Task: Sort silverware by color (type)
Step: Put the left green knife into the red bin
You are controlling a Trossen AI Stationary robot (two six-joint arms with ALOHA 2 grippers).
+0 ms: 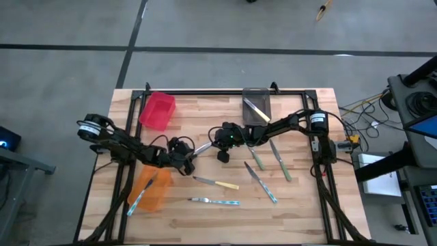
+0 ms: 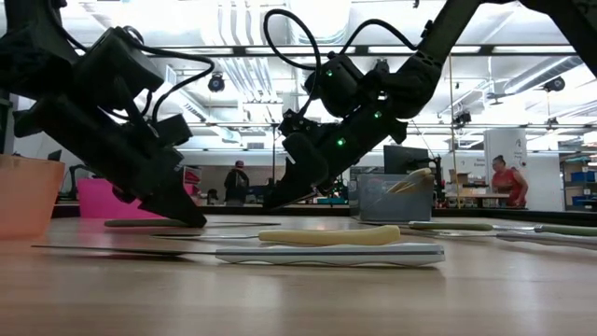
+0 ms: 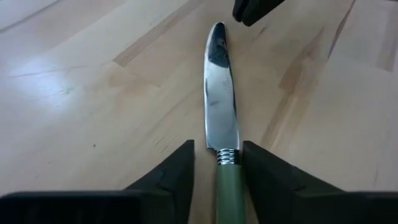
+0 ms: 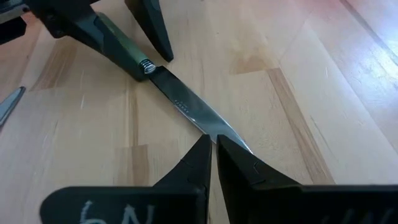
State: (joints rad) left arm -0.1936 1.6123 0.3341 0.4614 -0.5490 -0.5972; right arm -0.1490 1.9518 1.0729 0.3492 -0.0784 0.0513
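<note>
A green-handled knife lies flat on the table between my two grippers. My left gripper is open, with a finger on each side of the green handle just behind the metal collar, and the blade points away from it. My right gripper is shut, its tips at the blade's tip. Other knives lie on the table: a yellow-handled one, a blue-handled one, and others on the right. My left gripper stands astride the knife's green handle, coming in low from the table's left, along the knife. I cannot tell whether either finger touches it. My right gripper's shut fingertips are just beside the blade's tip, but I cannot tell whether they touch it.
A red bin stands at the far left. An orange bin at the near left holds a blue-handled knife. A grey bin at the far middle holds a yellow-handled knife. Two green-handled knives lie to the right. A black frame rims the table.
</note>
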